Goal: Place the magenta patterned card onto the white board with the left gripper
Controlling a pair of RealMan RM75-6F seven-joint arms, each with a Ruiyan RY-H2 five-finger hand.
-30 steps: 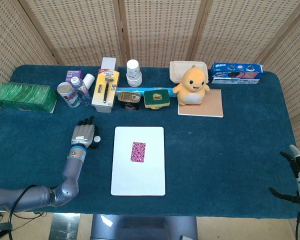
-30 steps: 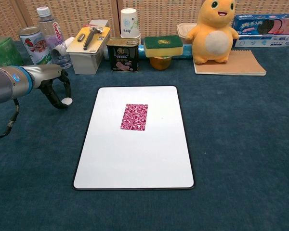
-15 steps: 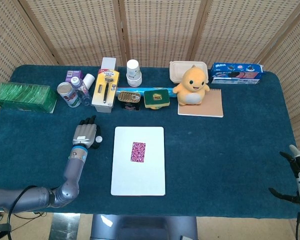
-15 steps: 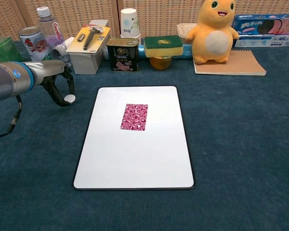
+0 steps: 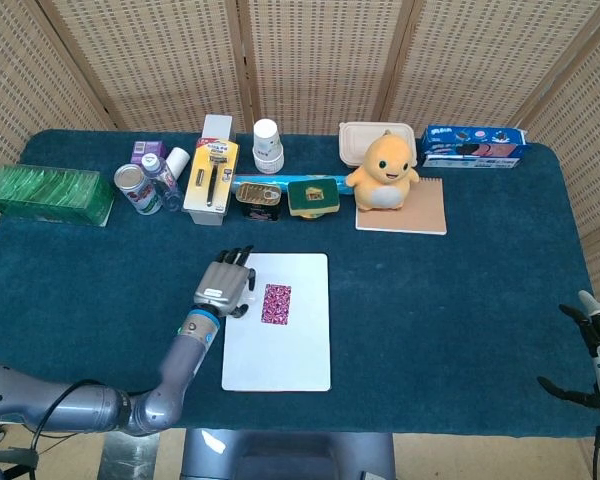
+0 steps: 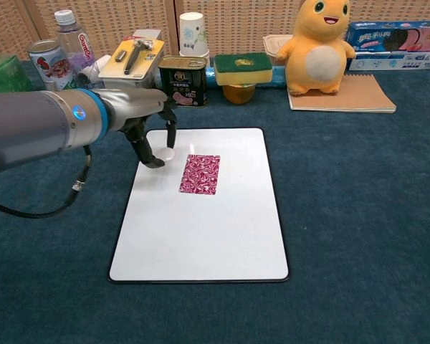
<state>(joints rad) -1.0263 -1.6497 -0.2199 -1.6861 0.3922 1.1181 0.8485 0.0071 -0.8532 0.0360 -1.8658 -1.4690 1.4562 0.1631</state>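
Observation:
The magenta patterned card [image 5: 276, 303] [image 6: 200, 174] lies flat on the upper half of the white board [image 5: 300, 355] [image 6: 201, 236]. My left hand [image 5: 225, 285] [image 6: 147, 129] hovers over the board's upper left edge, just left of the card and apart from it. Its fingers curve downward with a gap between them and hold a small white disc. My right hand [image 5: 593, 345] hangs at the table's right edge, far from the board, fingers spread and empty; the chest view does not show it.
Along the back stand a green box [image 5: 46, 194], a can [image 5: 133, 187], a bottle [image 6: 74, 39], a razor pack [image 5: 210, 180], a paper cup [image 5: 268, 146], a tin [image 6: 182, 81], a sponge [image 6: 242, 69], a yellow plush toy [image 5: 383, 172] on a notebook [image 5: 410, 214], and a blue box [image 5: 473, 146].
My left hand has swung right from the cloth beside the board to above the board's upper left edge, close to the card. The card and right hand have not moved.

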